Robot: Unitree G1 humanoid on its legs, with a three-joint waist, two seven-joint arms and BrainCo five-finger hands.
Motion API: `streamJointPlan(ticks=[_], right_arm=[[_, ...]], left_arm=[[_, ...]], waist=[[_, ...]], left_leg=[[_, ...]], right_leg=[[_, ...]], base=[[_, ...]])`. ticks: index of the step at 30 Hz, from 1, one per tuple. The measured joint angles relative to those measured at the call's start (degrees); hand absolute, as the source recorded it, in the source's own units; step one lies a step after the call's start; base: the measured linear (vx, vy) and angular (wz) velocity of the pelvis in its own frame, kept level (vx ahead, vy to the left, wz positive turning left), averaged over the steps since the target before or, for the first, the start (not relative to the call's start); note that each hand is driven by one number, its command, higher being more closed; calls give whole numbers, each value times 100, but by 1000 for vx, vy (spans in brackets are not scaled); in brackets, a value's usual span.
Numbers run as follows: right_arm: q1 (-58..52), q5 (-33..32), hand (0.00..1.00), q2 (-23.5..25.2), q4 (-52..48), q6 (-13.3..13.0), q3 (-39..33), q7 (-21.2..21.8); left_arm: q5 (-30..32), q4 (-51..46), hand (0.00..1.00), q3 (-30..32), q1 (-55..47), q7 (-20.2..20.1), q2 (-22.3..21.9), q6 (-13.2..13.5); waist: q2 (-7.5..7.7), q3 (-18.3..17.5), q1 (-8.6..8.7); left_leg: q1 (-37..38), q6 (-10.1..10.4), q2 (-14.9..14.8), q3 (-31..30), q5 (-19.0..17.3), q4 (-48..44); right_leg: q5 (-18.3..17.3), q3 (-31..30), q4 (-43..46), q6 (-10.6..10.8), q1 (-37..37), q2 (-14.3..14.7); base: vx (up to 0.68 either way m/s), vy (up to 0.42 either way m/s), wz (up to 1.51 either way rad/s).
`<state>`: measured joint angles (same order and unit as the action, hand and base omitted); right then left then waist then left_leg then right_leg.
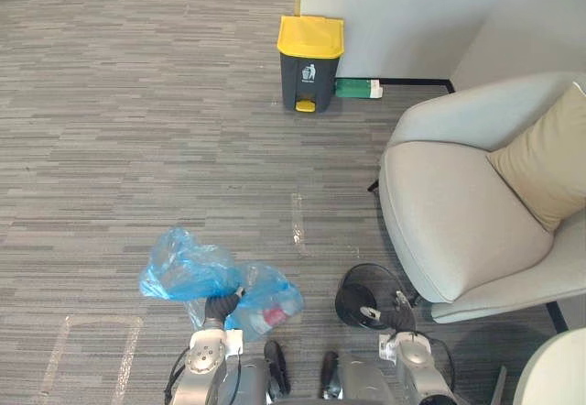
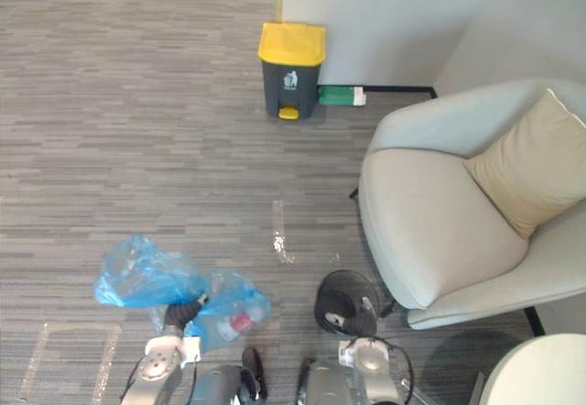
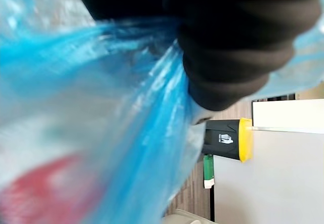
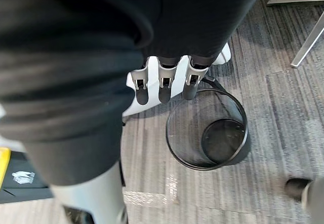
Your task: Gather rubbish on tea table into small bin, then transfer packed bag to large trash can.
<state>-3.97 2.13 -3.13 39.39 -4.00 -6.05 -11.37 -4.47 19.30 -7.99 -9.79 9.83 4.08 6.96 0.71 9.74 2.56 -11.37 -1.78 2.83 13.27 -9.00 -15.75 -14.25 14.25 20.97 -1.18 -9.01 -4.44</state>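
My left hand (image 1: 218,309) is low at the left, shut on the gathered neck of a blue plastic rubbish bag (image 1: 188,272). The bag bulges to both sides of the hand, and something red (image 1: 273,316) shows through it. In the left wrist view the bunched blue bag (image 3: 142,133) runs into the hand's dark cover. My right hand (image 4: 162,84) hangs open, fingers straight, just above the small black mesh bin (image 1: 371,297), which stands bare on the carpet. The large grey trash can with a yellow lid (image 1: 311,61) stands far ahead by the wall.
A pale grey armchair (image 1: 458,213) with a beige cushion (image 1: 545,158) fills the right side. A green box (image 1: 357,88) lies by the wall beside the large can. A white round table edge (image 1: 554,368) is at the lower right. Open carpet lies between me and the can.
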Motion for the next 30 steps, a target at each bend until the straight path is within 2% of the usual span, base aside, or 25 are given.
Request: streamJointPlan(ticks=[3, 5, 7, 8, 9, 10, 11, 12, 13, 14, 15, 16, 18, 19, 20, 21, 22, 23, 24, 25, 27, 28, 29, 30], right_arm=[[-95, -10, 0, 90, -43, -2, -54, 10], [-122, -46, 0, 79, -91, -43, -27, 26], [-32, -46, 0, 80, -117, -81, -42, 36], [20, -46, 0, 84, -117, -81, -40, 39], [121, -47, 0, 98, -119, -81, -41, 39], [145, -46, 0, 102, -112, -78, -43, 39], [164, -46, 0, 92, -50, -77, -56, 32], [147, -42, 0, 62, -33, -76, -59, 14], [137, -38, 0, 43, -33, -76, -59, 5], [175, -29, 0, 45, 39, -36, -53, -8], [174, -25, 0, 55, 33, -33, -47, -8], [161, 9, 0, 133, 26, -29, 9, 1], [151, 10, 0, 178, 25, -10, 20, 2], [134, 12, 0, 184, 25, -9, 23, 5], [107, 12, 0, 186, 23, -10, 21, 7], [94, 12, 0, 181, 27, -8, 20, 7], [12, 15, 0, 182, 19, -7, 21, 7], [-38, 17, 0, 205, 17, -6, 35, 9], [-76, 18, 0, 207, 20, -2, 55, 10], [-194, 19, 0, 207, 25, 10, 170, 11], [-205, 20, 0, 208, 24, 9, 237, 14], [-203, 21, 0, 208, 24, 8, 239, 14], [-188, 24, 0, 198, 28, 8, 235, 15], [-190, 24, 0, 187, 41, 8, 235, 15]], left_arm=[[-5, 43, 100, -42, -78, -21, -26, -2], [-5, 16, 100, -28, -132, -59, -43, -2], [-5, -28, 100, 13, -139, -129, -43, 1], [-5, -27, 100, 24, -151, -136, -44, 3], [-7, 3, 100, 32, -152, -146, -60, -7], [-6, 2, 100, 35, -153, -149, -69, -6], [-8, 4, 100, 34, -151, -149, -75, -6], [-7, 4, 100, 34, -145, -147, -87, -3], [-7, 3, 100, 34, -148, -144, -98, -1], [-7, 128, 100, 57, -81, -132, -64, -13], [-7, 143, 100, 60, -59, -129, -62, -16], [-7, 148, 100, 63, -22, -127, -23, -16], [-2, 147, 100, 40, -24, -129, 12, -15], [3, 147, 100, 20, -22, -132, 16, -15], [47, 146, 100, 11, -30, -131, 20, -25], [55, 146, 100, 0, -40, -130, 18, -33], [83, 131, 100, -39, -81, -128, 36, -38], [86, 104, 100, -67, -101, -125, 106, -40], [86, 94, 100, -77, -106, -124, 137, -42], [86, 44, 100, -61, -145, -99, 214, -44], [81, -34, 100, 18, -156, 3, 249, -46], [80, -57, 100, 21, -153, 6, 249, -45], [79, -142, 100, 17, -146, 2, 234, -41], [74, -144, 100, 31, -140, 3, 222, -40]], waist=[[-8, 4, -84], [-27, -8, -258], [-66, -34, -312], [-84, -28, -317], [-141, 12, -307], [-148, 21, -312], [-154, 25, -312], [-204, 2, -313], [-264, -27, -315], [-200, -15, -343], [-183, -12, -346], [-83, 10, -347], [-64, 10, -362], [-75, 4, -372], [-73, 8, -384], [-77, 10, -383], [-62, 20, -377], [8, 56, -353], [27, 70, -346], [66, 95, -291], [63, 95, -249], [55, 98, -238], [34, 110, -181], [34, 111, -157]], left_leg=[[-58, 13, -185, -4, -27, -876], [-109, 7, -330, 83, -30, -1600], [-342, 22, -377, 30, -94, -2064], [-393, 34, -438, 5, -241, -2099], [-481, 152, -623, -302, -402, -1749], [-480, 185, -653, -394, -404, -1550], [-471, 328, -736, -626, -233, -897], [-446, 407, -800, -784, 265, -263], [-434, 435, -854, -833, 554, -25], [-408, 594, -798, -796, 735, 44], [-384, 580, -779, -750, 727, 103], [-378, 467, -682, -636, 641, 94], [-362, 374, -585, -550, 448, -58], [-354, 318, -542, -511, 223, -190], [-289, 284, -494, -457, -2, -261], [-242, 272, -477, -449, -36, -257], [-2, 225, -406, -446, -90, -144], [278, 176, -305, -447, -121, 1], [378, 160, -287, -445, -132, 54], [707, 102, -252, -451, -190, 251], [979, 82, -301, -487, -237, 476], [1018, 97, -326, -505, -255, 504], [1160, 80, -412, -614, -318, 598], [1208, 110, -446, -624, -351, 613]], right_leg=[[92, 107, -543, -5, 673, 130], [187, -83, -956, -20, 1142, 206], [249, -209, -1168, -25, 1277, 175], [253, -247, -1171, -27, 1269, 173], [253, -367, -1165, -27, 1278, 186], [253, -420, -1165, -26, 1282, 171], [250, -538, -1164, -12, 1289, 113], [217, -620, -1169, 120, 1288, 90], [179, -668, -1180, 195, 1287, 116], [120, -853, -1232, 367, 1286, 21], [170, -884, -1250, 418, 1265, -15], [214, -979, -1325, 475, 1267, -144], [255, -1046, -1329, 554, 1302, -265], [243, -1134, -1216, 586, 1295, -322], [161, -1212, -798, 719, 1168, -400], [148, -1238, -560, 739, 1090, -421], [144, -1358, 574, 790, 647, -479], [360, -1461, 1670, 943, 203, -584], [428, -1502, 2018, 941, 70, -607], [313, -1421, 2845, 773, -386, -634], [-1, -1039, 2762, 594, -791, -544], [-43, -943, 2659, 578, -868, -510], [-29, -608, 1819, 526, -1112, -319], [65, -519, 1352, 501, -1126, -244]], base=[[290, -28, 12], [233, -7, -34], [183, 40, -32], [138, 62, -32], [139, 66, -34], [195, 144, -40], [171, 163, -37], [177, 183, -37], [190, 198, -35], [154, 159, -27], [217, 247, -31], [155, 204, -27], [156, 221, -24], [114, 203, -24], [108, 196, -22], [117, 180, -17], [150, 154, -3], [164, 144, 0], [243, 120, 9], [218, 71, 0], [246, 19, -3], [342, -61, 13], [306, -79, 19], [415, -122, 27]])
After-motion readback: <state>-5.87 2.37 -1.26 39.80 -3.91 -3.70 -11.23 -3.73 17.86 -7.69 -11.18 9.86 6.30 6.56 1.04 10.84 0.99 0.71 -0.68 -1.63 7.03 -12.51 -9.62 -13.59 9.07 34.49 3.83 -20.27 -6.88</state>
